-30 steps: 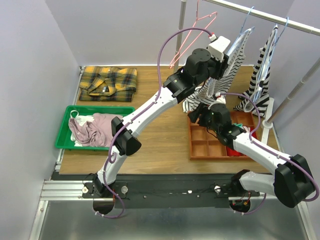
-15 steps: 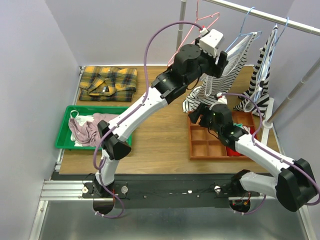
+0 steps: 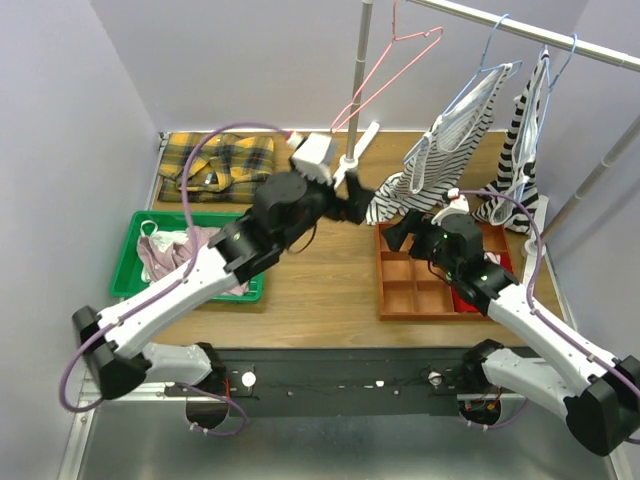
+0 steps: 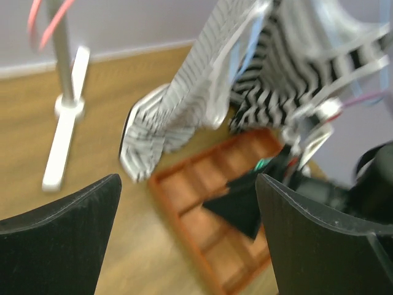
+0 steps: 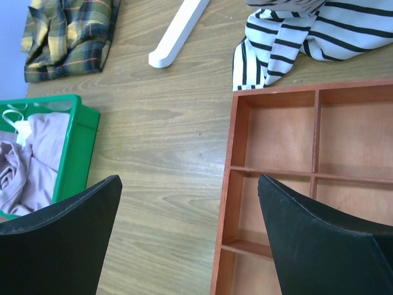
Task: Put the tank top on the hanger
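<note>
The thin-striped tank top (image 3: 455, 135) hangs on the light-blue hanger (image 3: 487, 62), whose hook is over the rail. Its lower end lies bunched on the table (image 3: 393, 197). My left gripper (image 3: 355, 200) is open and empty, high over the table, left of that bunched end and apart from it. In the left wrist view the tank top (image 4: 193, 92) hangs ahead of my open left gripper (image 4: 187, 246). My right gripper (image 3: 400, 232) is open and empty over the red tray's left edge. In the right wrist view my right gripper (image 5: 187, 246) is open, and the tank top's hem (image 5: 288, 37) lies beyond it.
A red divided tray (image 3: 405, 300) sits at the right. A boldly striped garment (image 3: 520, 150) hangs beside the tank top. A pink hanger (image 3: 390, 60) hangs on the rail. The rack's pole (image 3: 362, 70) and white foot (image 3: 360, 148) stand behind. A green bin (image 3: 128, 262) and a plaid shirt (image 3: 215, 165) lie at the left.
My left arm has come away from the tank top up at the rail, swinging left, still high over the table. The tank top hangs free on the hanger. The right gripper has barely moved.
</note>
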Controlling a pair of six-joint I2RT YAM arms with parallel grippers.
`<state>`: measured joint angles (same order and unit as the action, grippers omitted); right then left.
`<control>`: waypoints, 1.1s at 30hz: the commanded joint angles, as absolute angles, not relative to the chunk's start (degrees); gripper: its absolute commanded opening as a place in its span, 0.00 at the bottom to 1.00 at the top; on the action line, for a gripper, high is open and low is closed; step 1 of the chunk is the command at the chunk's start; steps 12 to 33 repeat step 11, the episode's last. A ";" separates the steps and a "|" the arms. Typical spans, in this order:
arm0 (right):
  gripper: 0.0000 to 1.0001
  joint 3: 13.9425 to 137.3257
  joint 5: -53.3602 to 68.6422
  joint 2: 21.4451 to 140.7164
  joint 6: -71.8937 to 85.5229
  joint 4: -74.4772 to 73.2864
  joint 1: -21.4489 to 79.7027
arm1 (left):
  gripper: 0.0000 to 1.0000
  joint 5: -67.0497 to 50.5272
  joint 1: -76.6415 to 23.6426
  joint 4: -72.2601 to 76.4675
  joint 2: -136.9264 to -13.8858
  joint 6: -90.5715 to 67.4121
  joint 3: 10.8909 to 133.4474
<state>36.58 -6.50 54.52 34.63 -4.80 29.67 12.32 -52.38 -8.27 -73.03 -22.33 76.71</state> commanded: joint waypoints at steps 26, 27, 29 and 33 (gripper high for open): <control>1.00 35.07 -5.62 48.52 34.54 -13.62 30.15 | 0.99 28.21 -52.65 -17.31 -57.48 -43.50 45.09; 1.00 35.07 -5.62 48.52 34.54 -13.62 30.15 | 0.99 28.21 -52.65 -17.31 -57.48 -43.50 45.09; 1.00 35.07 -5.62 48.52 34.54 -13.62 30.15 | 0.99 28.21 -52.65 -17.31 -57.48 -43.50 45.09; 1.00 35.07 -5.62 48.52 34.54 -13.62 30.15 | 0.99 28.21 -52.65 -17.31 -57.48 -43.50 45.09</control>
